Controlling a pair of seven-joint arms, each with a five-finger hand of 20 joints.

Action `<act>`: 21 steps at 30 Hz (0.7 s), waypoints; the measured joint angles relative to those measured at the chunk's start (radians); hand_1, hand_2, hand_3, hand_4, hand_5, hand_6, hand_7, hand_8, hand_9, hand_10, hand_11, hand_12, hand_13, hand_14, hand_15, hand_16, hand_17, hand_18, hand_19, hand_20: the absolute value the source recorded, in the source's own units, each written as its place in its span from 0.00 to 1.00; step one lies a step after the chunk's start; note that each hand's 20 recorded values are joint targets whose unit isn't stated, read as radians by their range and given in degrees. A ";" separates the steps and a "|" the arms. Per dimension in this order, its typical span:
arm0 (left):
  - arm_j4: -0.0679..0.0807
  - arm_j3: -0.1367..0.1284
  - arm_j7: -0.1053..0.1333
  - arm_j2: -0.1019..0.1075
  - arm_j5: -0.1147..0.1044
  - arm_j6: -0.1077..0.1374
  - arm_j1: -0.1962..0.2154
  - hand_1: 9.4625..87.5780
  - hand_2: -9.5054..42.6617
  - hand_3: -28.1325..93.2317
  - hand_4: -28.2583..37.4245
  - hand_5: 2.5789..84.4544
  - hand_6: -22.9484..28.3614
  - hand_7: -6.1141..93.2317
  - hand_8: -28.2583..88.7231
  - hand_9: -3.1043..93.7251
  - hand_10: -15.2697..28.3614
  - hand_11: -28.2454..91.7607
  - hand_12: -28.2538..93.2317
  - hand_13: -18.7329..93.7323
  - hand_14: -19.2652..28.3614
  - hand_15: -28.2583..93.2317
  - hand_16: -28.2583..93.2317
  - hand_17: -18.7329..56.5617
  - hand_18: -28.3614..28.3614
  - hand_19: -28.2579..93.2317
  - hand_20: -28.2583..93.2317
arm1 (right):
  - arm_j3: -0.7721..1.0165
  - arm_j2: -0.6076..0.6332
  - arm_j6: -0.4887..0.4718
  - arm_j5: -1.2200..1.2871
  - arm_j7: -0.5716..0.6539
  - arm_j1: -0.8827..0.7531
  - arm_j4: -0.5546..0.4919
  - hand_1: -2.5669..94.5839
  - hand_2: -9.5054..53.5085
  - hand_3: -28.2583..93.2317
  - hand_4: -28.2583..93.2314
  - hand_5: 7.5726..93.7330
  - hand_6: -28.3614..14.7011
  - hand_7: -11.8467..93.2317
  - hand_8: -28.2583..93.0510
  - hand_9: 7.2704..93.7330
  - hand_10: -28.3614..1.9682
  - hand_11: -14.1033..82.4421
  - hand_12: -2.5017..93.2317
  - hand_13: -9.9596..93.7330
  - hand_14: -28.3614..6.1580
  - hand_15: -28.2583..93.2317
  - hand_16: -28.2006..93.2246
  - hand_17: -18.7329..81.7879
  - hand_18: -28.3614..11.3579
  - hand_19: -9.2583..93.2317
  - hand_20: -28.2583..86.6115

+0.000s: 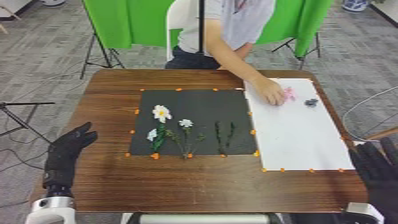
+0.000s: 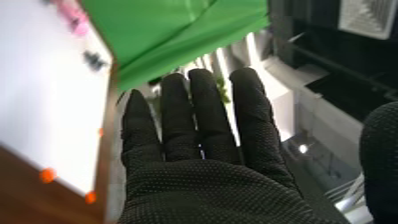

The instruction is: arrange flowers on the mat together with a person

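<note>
Left hand and right hand open, we flank a white flower on the black mat, bloom pointing away, stem running toward us; beyond, a person's hand works beside a pink flower.

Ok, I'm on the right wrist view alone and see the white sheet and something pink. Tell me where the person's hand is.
Observer: The person's hand is at the far end of the white sheet, right beside the pink flower. I can't tell whether it grips the flower.
Operator: Tell me what's on the black mat.
Observer: On the black mat, three white flowers stand out toward its left half, with two green sprigs lying to their right.
Operator: And report the left hand.
Observer: The left hand is at the table's left edge, apart from the mat.
</note>
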 measured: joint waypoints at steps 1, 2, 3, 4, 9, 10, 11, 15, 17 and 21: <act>0.000 0.000 0.000 0.000 0.000 0.000 0.000 0.21 0.18 0.81 0.01 0.58 0.56 0.17 0.19 0.56 0.69 0.39 0.33 0.55 0.76 0.34 0.22 0.42 0.69 0.27 0.40 | -0.008 0.006 0.024 0.000 0.002 0.008 0.000 0.04 0.24 0.87 0.07 0.42 0.63 0.20 0.16 0.43 0.47 0.20 0.12 0.43 0.49 0.34 0.29 0.38 0.39 0.10 0.46; 0.000 0.000 0.000 0.000 0.000 0.000 -0.001 0.21 0.18 0.81 0.01 0.58 0.56 0.17 0.19 0.56 0.69 0.39 0.33 0.55 0.76 0.34 0.22 0.42 0.69 0.27 0.40 | -0.010 0.009 0.036 0.000 0.005 0.018 0.000 0.04 0.24 0.87 0.07 0.42 0.63 0.20 0.16 0.43 0.47 0.20 0.12 0.43 0.49 0.34 0.29 0.38 0.39 0.10 0.46; 0.000 0.000 0.000 0.000 0.000 0.000 -0.001 0.21 0.18 0.81 0.01 0.58 0.56 0.17 0.19 0.56 0.69 0.39 0.33 0.55 0.76 0.34 0.22 0.42 0.69 0.27 0.40 | -0.010 0.011 0.038 0.000 0.006 0.027 0.000 0.04 0.24 0.87 0.07 0.42 0.63 0.20 0.16 0.43 0.47 0.20 0.12 0.43 0.49 0.34 0.29 0.38 0.39 0.10 0.46; 0.000 0.000 0.000 0.000 0.000 0.000 -0.001 0.21 0.18 0.81 0.01 0.58 0.56 0.17 0.19 0.56 0.69 0.39 0.33 0.55 0.76 0.34 0.22 0.42 0.69 0.27 0.40 | -0.009 0.013 0.038 0.000 0.007 0.034 0.000 0.04 0.24 0.87 0.07 0.42 0.63 0.21 0.16 0.44 0.47 0.20 0.12 0.43 0.49 0.34 0.29 0.38 0.39 0.10 0.46; 0.000 0.000 0.000 0.000 0.000 0.000 0.000 0.21 0.18 0.81 0.01 0.58 0.56 0.17 0.19 0.56 0.69 0.39 0.33 0.55 0.76 0.34 0.22 0.42 0.69 0.27 0.40 | -0.007 0.019 0.035 0.001 0.008 0.049 -0.005 0.04 0.24 0.87 0.07 0.43 0.63 0.21 0.16 0.44 0.47 0.20 0.12 0.44 0.49 0.34 0.29 0.38 0.39 0.10 0.46; 0.000 -0.001 0.000 0.000 0.000 0.000 0.000 0.21 0.17 0.81 0.01 0.58 0.56 0.17 0.19 0.56 0.69 0.39 0.33 0.55 0.76 0.34 0.22 0.42 0.69 0.27 0.40 | -0.011 0.023 0.041 0.001 0.009 0.052 -0.006 0.04 0.24 0.87 0.07 0.43 0.63 0.21 0.16 0.44 0.47 0.20 0.12 0.44 0.49 0.34 0.29 0.38 0.39 0.10 0.47; 0.000 -0.001 -0.001 0.000 0.000 0.000 0.000 0.21 0.17 0.81 0.01 0.58 0.56 0.17 0.19 0.56 0.69 0.39 0.33 0.55 0.76 0.34 0.22 0.42 0.69 0.27 0.40 | -0.018 0.028 0.050 0.001 0.011 0.057 -0.006 0.04 0.24 0.87 0.07 0.43 0.63 0.21 0.16 0.44 0.47 0.20 0.12 0.44 0.49 0.34 0.29 0.38 0.39 0.10 0.47; -0.001 -0.003 -0.001 0.000 0.000 0.000 0.001 0.21 0.17 0.81 0.01 0.58 0.56 0.17 0.19 0.56 0.69 0.39 0.33 0.55 0.76 0.34 0.22 0.42 0.69 0.27 0.40 | -0.057 0.049 0.115 0.001 0.024 0.092 -0.007 0.05 0.24 0.87 0.07 0.43 0.63 0.21 0.16 0.44 0.47 0.20 0.12 0.44 0.49 0.34 0.29 0.38 0.39 0.10 0.47; -0.001 -0.003 -0.001 -0.001 0.000 0.000 0.002 0.21 0.17 0.81 0.01 0.58 0.56 0.17 0.19 0.56 0.69 0.39 0.33 0.55 0.76 0.34 0.22 0.42 0.69 0.27 0.40 | -0.069 0.055 0.134 0.000 0.031 0.113 -0.007 0.05 0.25 0.87 0.07 0.43 0.63 0.21 0.16 0.45 0.47 0.20 0.12 0.44 0.49 0.34 0.29 0.38 0.39 0.10 0.47; -0.001 -0.005 -0.001 -0.001 0.000 0.000 0.003 0.21 0.18 0.81 0.01 0.58 0.56 0.17 0.19 0.56 0.69 0.39 0.33 0.55 0.76 0.34 0.22 0.42 0.69 0.27 0.40 | -0.082 0.064 0.146 -0.001 0.043 0.143 -0.007 0.05 0.25 0.86 0.07 0.44 0.63 0.21 0.16 0.45 0.46 0.20 0.12 0.45 0.49 0.34 0.29 0.38 0.40 0.10 0.47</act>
